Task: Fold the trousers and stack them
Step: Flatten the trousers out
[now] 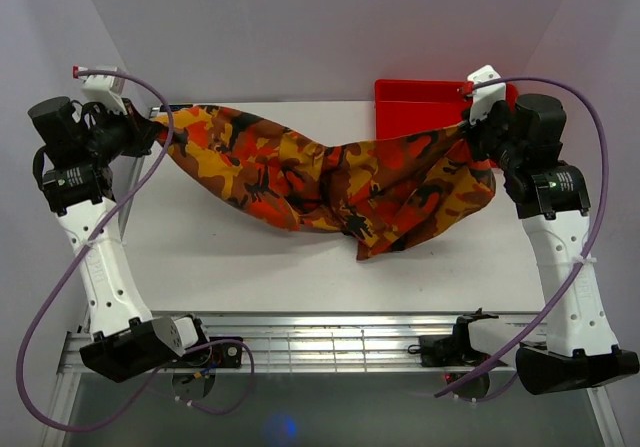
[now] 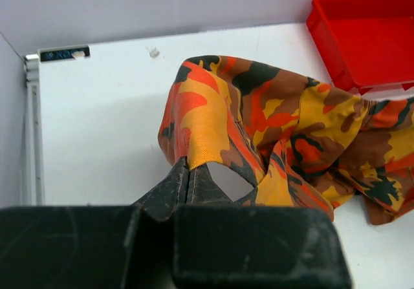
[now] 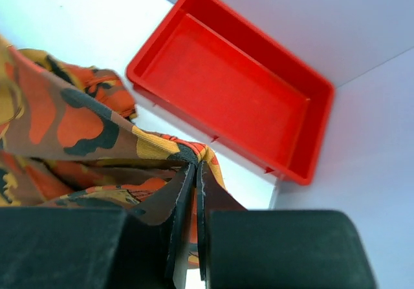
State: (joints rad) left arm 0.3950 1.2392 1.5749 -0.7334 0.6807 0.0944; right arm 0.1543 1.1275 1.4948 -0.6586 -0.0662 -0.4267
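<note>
Pale lilac walls (image 1: pixel 320 27) enclose a white table (image 1: pixel 250 267) on three sides.

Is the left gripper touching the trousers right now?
Touching. In the left wrist view the left gripper has its fingers pinched shut on an orange fold of the trousers, cloth emerging from between them.

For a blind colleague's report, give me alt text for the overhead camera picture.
Orange camouflage trousers hang stretched between the left arm and right arm, each arm's jaws shut on one end, over a white table. A red tray sits at the far right, partly behind the cloth.
</note>
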